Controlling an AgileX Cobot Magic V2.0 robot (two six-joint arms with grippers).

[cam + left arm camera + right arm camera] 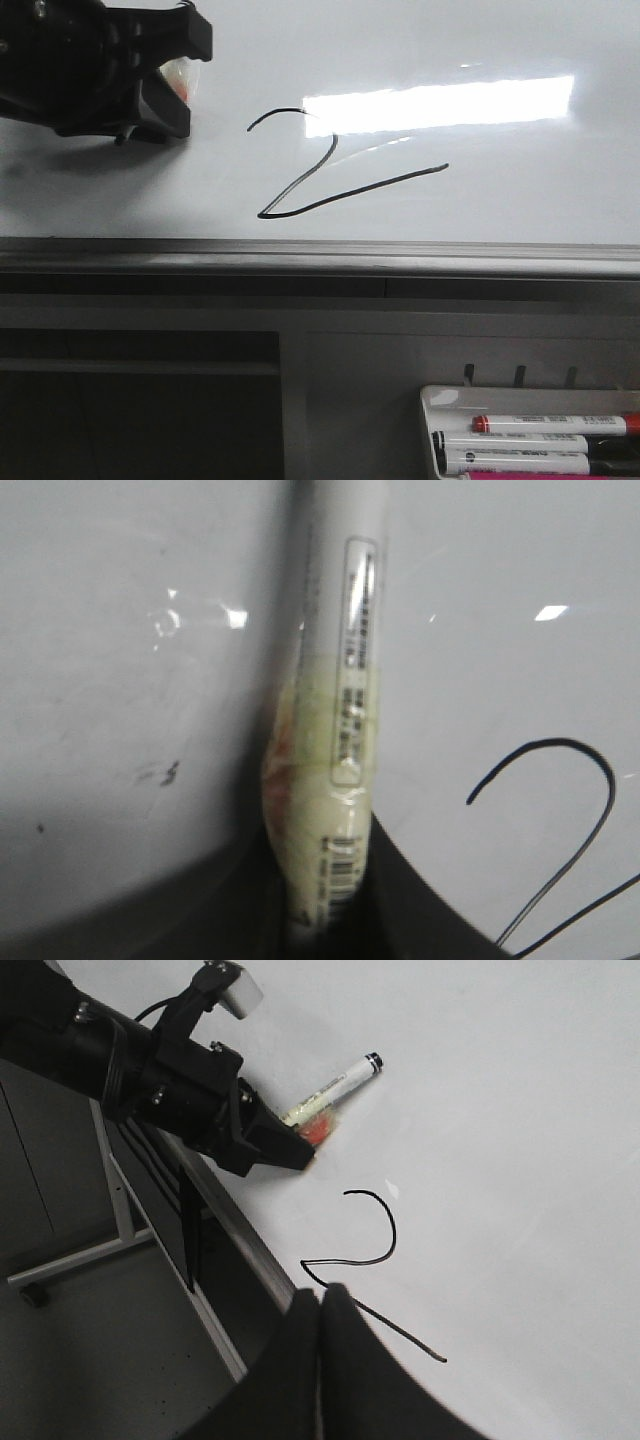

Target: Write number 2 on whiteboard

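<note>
Left gripper (pixel 172 85) at the upper left of the whiteboard (pixel 520 200), fingers clamped on a white marker (pixel 332 1088) lifted clear of the line. Centre: the number 2 (pixel 335 180), apparently complete, hook at top, long tail stroke slanting up to the right. Writing seemingly done; next, probably returning the marker to the tray (pixel 435 405) lower right. Right gripper (pixel 322 1305): fingers pressed together, empty.

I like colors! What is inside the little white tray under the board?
The tray holds markers lying on their sides: one with a red cap, one with black ends and another white one below. A pink strip shows at the picture's edge; the rest is cut off.
</note>
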